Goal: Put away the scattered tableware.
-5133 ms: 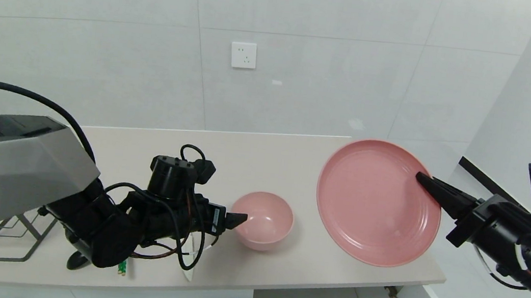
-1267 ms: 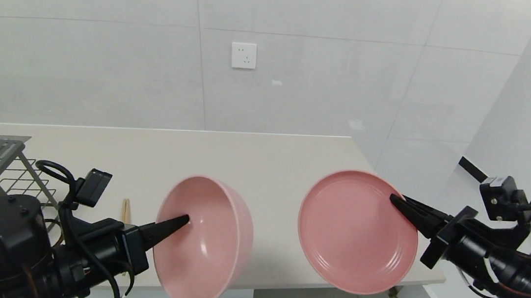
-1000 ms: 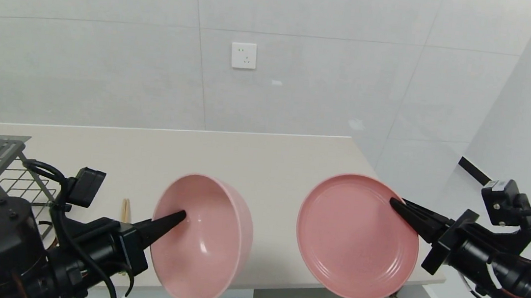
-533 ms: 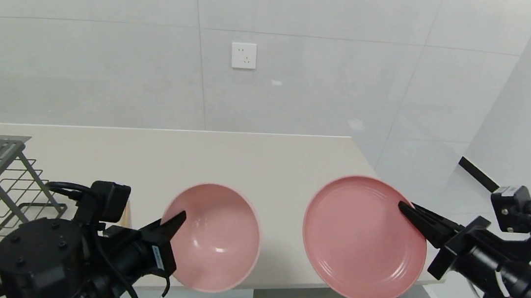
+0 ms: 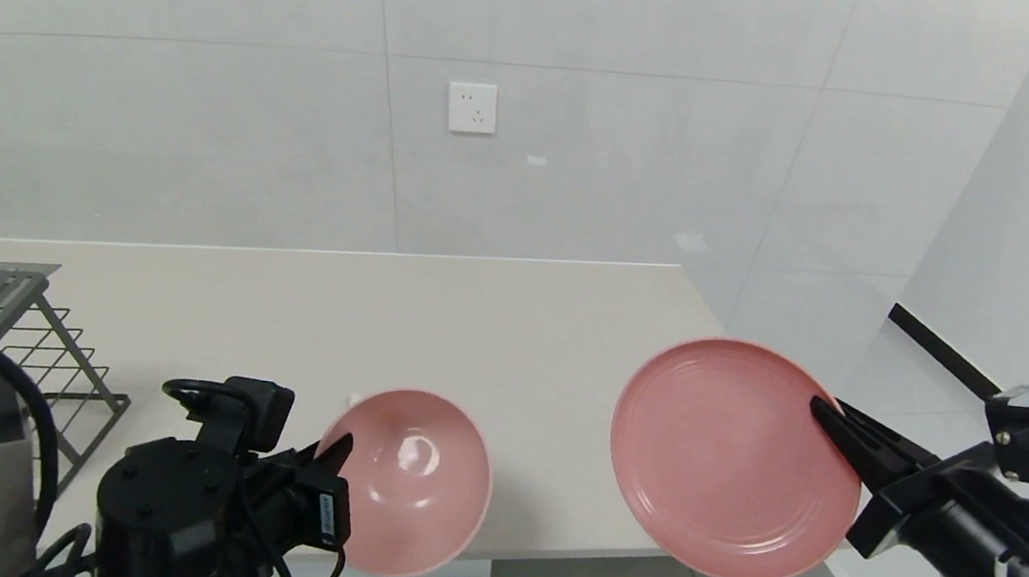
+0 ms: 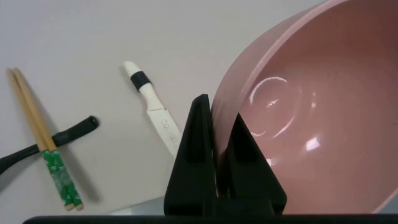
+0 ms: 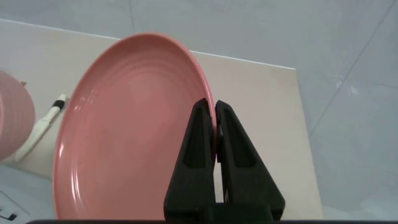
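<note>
— Where's the bowl?
— The left gripper (image 5: pixel 335 447) is clamped on the rim of the pink bowl (image 5: pixel 417 484), which hangs tilted over the counter's (image 5: pixel 473 322) front edge.
— And the plate?
— The right gripper (image 5: pixel 822 412) pinches the pink plate (image 5: pixel 727 454) by its rim, tilted, off the front right corner.
— What lies on the counter?
— 2 chopsticks (image 6: pixel 32 115) crossing a black handle (image 6: pixel 78 129), a white-handled knife (image 6: pixel 152 109) beside them, and a wire rack (image 5: pixel 40 344) at the left edge.
</note>
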Tool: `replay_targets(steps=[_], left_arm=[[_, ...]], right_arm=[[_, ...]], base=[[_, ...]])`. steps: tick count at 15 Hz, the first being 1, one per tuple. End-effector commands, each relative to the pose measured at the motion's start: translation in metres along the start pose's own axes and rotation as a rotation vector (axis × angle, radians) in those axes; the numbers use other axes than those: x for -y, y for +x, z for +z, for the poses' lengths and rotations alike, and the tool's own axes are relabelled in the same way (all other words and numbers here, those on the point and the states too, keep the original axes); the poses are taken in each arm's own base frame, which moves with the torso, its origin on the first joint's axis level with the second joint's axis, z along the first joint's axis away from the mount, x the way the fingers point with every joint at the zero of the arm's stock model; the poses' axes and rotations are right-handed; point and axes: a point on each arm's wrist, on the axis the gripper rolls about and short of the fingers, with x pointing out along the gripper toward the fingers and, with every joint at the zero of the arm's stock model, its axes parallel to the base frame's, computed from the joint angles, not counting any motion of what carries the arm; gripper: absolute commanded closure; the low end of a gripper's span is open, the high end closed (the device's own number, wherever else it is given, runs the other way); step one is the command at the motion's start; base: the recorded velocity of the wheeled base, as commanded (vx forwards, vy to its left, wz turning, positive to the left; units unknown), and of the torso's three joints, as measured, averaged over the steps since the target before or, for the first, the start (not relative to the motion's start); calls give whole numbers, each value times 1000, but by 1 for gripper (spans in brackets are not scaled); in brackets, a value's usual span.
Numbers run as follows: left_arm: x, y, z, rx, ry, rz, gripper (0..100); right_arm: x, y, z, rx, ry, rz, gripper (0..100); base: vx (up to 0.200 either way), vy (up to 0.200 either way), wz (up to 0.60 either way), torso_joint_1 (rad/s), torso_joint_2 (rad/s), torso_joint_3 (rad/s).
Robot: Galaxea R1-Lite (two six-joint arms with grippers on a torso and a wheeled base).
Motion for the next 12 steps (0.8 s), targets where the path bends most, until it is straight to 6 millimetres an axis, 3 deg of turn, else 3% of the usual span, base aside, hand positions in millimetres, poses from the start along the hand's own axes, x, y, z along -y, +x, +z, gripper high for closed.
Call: replay_targets(steps=[1,2,6,8,9,12], left_arm=[[-2,1,-7,-29,44,21,100],[-1,1,-5,-22,41,21,100],[-2,-15,21,98,17,-9,100],[-2,-20,25,118,28,-17,100],[-4,-41,35,178,110,-45,100],[-4,-49,42,220,129,-47,100]], right_arm=[[0,-1,4,21,27,3,100],[-2,-1,4,23,51,9,100],[-2,0,5,26,74,13,100],[-2,0,5,26,74,13,100],[-2,1,3,18,74,11,100],[-2,1,3,17,74,13,100]], base=[[0,0,0,0,0,0],[0,0,0,0,0,0],[-200,0,0,10,5,-2],[-200,0,0,-12,0,5],[0,0,0,0,0,0],[-67,0,0,-2,-4,4]])
